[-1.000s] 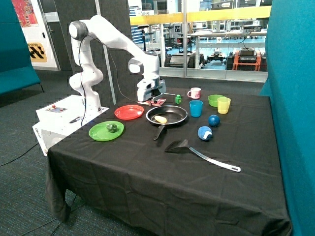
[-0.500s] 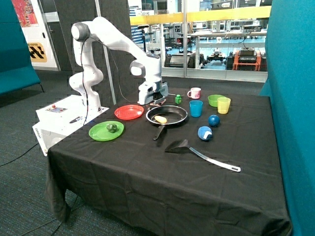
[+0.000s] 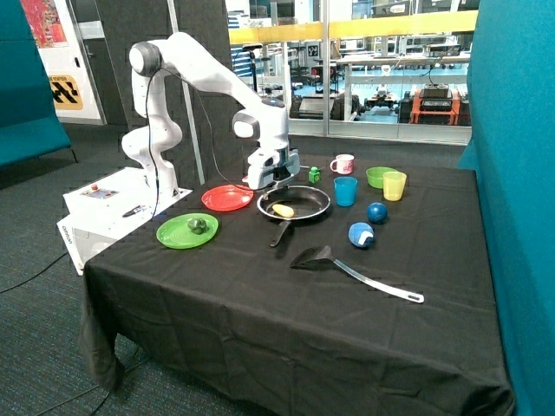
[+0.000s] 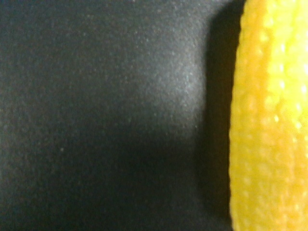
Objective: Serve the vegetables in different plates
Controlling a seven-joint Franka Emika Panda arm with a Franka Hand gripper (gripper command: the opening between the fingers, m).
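The dark green lumpy vegetable (image 3: 197,225) lies on the bright green plate (image 3: 173,235) near the table's front left corner. The red plate (image 3: 227,198) behind it holds nothing. The pale yellow vegetable (image 3: 283,210) lies in the black frying pan (image 3: 312,204), beside the red plate. My gripper (image 3: 276,183) hangs low over the pan's far rim, just behind the yellow piece. The wrist view shows the pan's black floor (image 4: 106,115) very close, with the yellow, bumpy vegetable (image 4: 269,115) along one side.
Behind the pan stand a small green cube (image 3: 314,174), a pink-and-white mug (image 3: 343,164), a blue cup (image 3: 345,191), a green bowl (image 3: 378,177) and a yellow cup (image 3: 394,185). Two blue balls (image 3: 361,235) and a black spatula (image 3: 347,267) lie toward the front right.
The arm has shifted a little sideways at the frying pan's far rim, and the gripper has come down slightly, close over the pan by the yellow piece.
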